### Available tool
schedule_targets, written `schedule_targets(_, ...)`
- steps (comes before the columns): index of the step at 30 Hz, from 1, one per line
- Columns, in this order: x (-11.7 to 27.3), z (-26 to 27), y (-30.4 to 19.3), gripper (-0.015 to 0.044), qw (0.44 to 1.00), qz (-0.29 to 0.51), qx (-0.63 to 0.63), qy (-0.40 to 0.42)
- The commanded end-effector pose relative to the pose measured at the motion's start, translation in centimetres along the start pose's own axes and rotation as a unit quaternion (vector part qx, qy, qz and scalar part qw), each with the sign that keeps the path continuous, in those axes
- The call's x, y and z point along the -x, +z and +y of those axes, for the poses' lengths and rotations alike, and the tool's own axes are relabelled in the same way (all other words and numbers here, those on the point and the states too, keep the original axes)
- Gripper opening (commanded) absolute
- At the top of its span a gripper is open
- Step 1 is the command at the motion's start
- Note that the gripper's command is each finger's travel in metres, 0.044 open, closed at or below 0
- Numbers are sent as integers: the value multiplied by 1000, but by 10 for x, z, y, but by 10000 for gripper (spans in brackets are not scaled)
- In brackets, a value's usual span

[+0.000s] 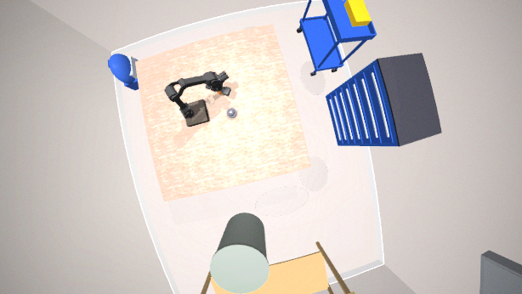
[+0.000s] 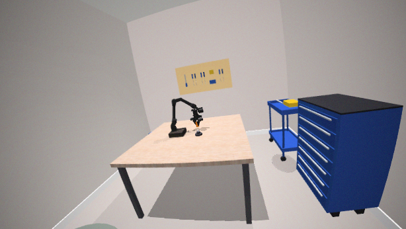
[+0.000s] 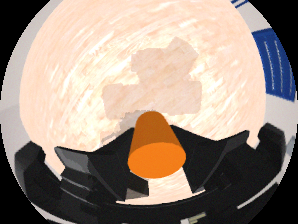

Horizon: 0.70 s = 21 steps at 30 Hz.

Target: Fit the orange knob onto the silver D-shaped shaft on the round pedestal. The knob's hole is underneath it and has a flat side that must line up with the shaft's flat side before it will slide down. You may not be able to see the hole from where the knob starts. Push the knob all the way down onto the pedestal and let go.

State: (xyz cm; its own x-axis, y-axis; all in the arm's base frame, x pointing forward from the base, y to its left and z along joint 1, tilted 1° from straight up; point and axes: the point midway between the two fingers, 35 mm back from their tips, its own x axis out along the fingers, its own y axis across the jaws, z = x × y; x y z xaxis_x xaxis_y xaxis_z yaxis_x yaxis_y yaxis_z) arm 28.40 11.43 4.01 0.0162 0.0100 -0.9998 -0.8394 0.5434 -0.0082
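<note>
My gripper (image 1: 221,91) (image 2: 197,123) (image 3: 156,156) is shut on the orange knob (image 1: 220,93) (image 2: 197,124) (image 3: 157,161) and holds it above the table, pointing down. In the wrist view the knob's wide flat face is toward the camera and its narrower end points away; its hole is hidden. The round grey pedestal (image 1: 229,115) (image 2: 198,134) stands on the table, with the small silver shaft at its middle. In the top view the knob is up and left of the pedestal, apart from it. The pedestal is not in the wrist view. The shaft's flat side is too small to make out.
The wooden table (image 1: 255,144) (image 2: 185,152) carries the arm's dark base (image 1: 198,114) (image 2: 177,133), left of the pedestal. The arm's shadow falls on the table. A blue drawer cabinet (image 1: 361,110) (image 2: 357,159) and a blue cart (image 1: 320,42) (image 2: 284,139) stand off the table to the right.
</note>
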Motion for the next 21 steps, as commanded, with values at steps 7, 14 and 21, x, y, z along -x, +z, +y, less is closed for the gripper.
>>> schedule_targets(7, -48, 0, 0, 0, 1000, 0, 2, 5)
schedule_targets(14, -49, 0, -2, 0, 1000, 0, 2, 5)
schedule_targets(21, -47, 0, -2, 184, 1000, 2, 0, 4)
